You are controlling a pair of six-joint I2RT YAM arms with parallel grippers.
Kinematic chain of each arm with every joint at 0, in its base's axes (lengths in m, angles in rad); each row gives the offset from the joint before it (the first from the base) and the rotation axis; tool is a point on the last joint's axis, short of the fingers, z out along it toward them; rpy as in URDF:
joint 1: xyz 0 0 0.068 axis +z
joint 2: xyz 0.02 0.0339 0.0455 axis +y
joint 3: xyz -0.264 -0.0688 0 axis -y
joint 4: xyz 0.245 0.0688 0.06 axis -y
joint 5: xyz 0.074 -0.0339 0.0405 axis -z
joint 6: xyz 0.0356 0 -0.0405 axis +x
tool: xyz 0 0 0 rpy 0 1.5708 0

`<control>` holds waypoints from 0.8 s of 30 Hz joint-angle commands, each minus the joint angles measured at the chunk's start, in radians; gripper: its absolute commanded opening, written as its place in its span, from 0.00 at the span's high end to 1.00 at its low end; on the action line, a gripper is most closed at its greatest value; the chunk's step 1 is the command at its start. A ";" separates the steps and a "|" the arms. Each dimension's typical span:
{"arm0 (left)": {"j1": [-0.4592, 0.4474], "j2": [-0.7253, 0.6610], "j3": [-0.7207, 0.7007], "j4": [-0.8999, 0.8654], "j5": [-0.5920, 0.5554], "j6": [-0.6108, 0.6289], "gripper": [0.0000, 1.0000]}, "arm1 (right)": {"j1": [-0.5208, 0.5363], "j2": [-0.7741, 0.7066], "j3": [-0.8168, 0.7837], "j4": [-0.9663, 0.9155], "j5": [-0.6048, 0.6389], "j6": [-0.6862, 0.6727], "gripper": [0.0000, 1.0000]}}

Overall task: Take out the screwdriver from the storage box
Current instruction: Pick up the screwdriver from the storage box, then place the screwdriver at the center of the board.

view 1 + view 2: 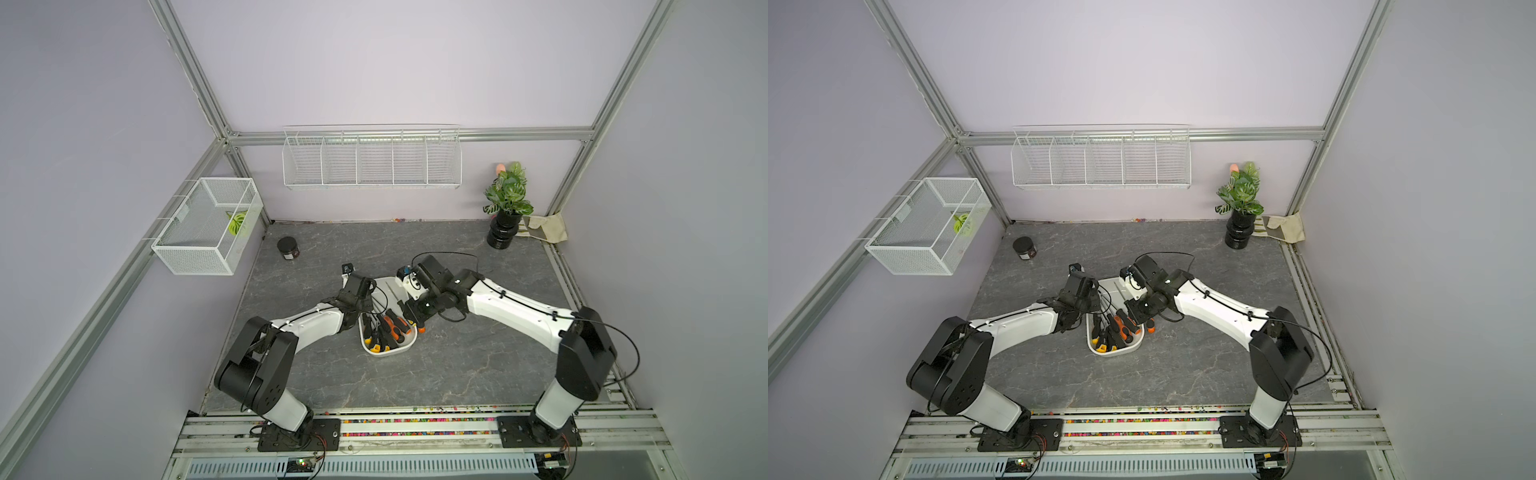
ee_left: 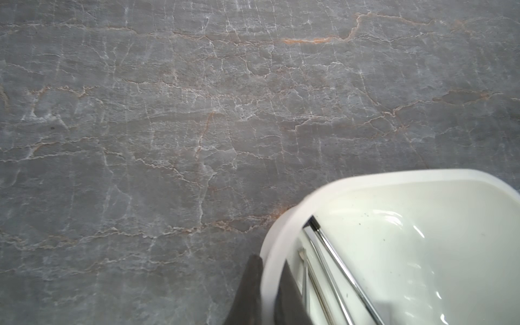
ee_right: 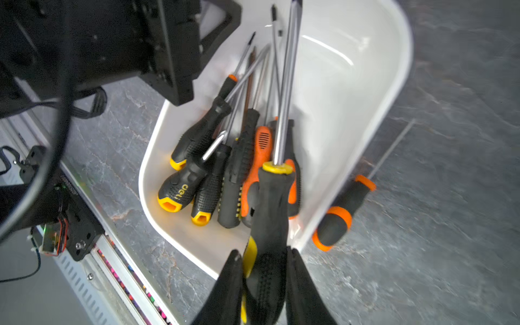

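Black-and-yellow screwdriver (image 3: pixel 274 197) is pinched in our right gripper (image 3: pixel 264 254) over the white storage box (image 3: pixel 351 98), while our left gripper (image 2: pixel 270 263) is squeezed onto the box's rim.

The grey marbled table (image 1: pixel 415 374) carries a white box (image 1: pixel 388 353) at its middle. A screwdriver (image 3: pixel 342 211) lies just beside the box. A dark jar (image 1: pixel 288 248) sits back left, a potted plant (image 1: pixel 503 239) and a cloth (image 1: pixel 544 228) back right.

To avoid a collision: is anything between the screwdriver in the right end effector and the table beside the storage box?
Yes. The held screwdriver hangs over the storage box, so the box wall is between. Just outside that wall, an orange-black screwdriver lies on the table.
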 commanded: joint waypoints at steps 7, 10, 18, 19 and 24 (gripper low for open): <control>0.004 -0.009 0.017 0.001 -0.025 0.010 1.00 | -0.130 -0.169 -0.235 0.078 0.126 0.112 1.00; 0.004 -0.009 0.020 0.000 -0.027 0.010 1.00 | -0.156 -0.179 -0.294 0.129 0.133 0.156 1.00; 0.004 -0.009 0.021 -0.004 -0.033 0.013 1.00 | -0.167 -0.077 -0.297 0.219 0.089 0.203 1.00; 0.004 -0.008 0.022 -0.004 -0.034 0.015 1.00 | -0.166 -0.059 -0.293 0.231 0.083 0.209 1.00; 0.004 0.005 0.020 0.003 -0.028 0.019 1.00 | -0.167 -0.003 -0.279 0.266 0.072 0.233 1.00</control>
